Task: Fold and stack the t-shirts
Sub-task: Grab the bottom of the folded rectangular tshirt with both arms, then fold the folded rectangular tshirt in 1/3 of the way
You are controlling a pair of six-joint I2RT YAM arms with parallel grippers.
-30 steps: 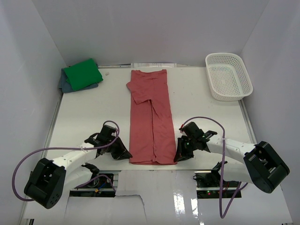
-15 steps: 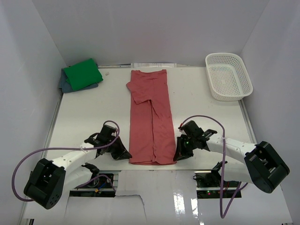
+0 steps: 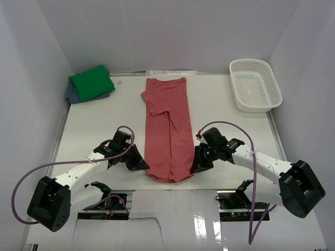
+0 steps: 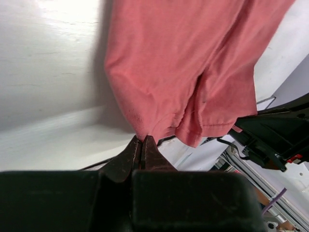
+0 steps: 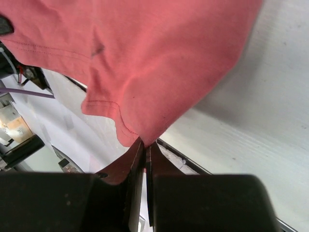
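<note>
Lying lengthwise along the middle of the table (image 3: 104,125), the brick-red t-shirt (image 3: 170,125) has its near hem raised. My left gripper (image 3: 144,166) pinches one corner and my right gripper (image 3: 194,166) the other, jaws pressed tight on cloth. Far left, the green t-shirt (image 3: 91,82) rests on the blue-grey t-shirt (image 3: 73,94).

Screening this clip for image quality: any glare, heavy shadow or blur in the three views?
Top external: sharp and even, glare only on the glossy white panel by the arm bases. Left wrist: table blown out at upper left, soft shadow under the brick-red t-shirt, left gripper dark and blurred. Right wrist: t-shirt slightly soft up close, right gripper underexposed.
</note>
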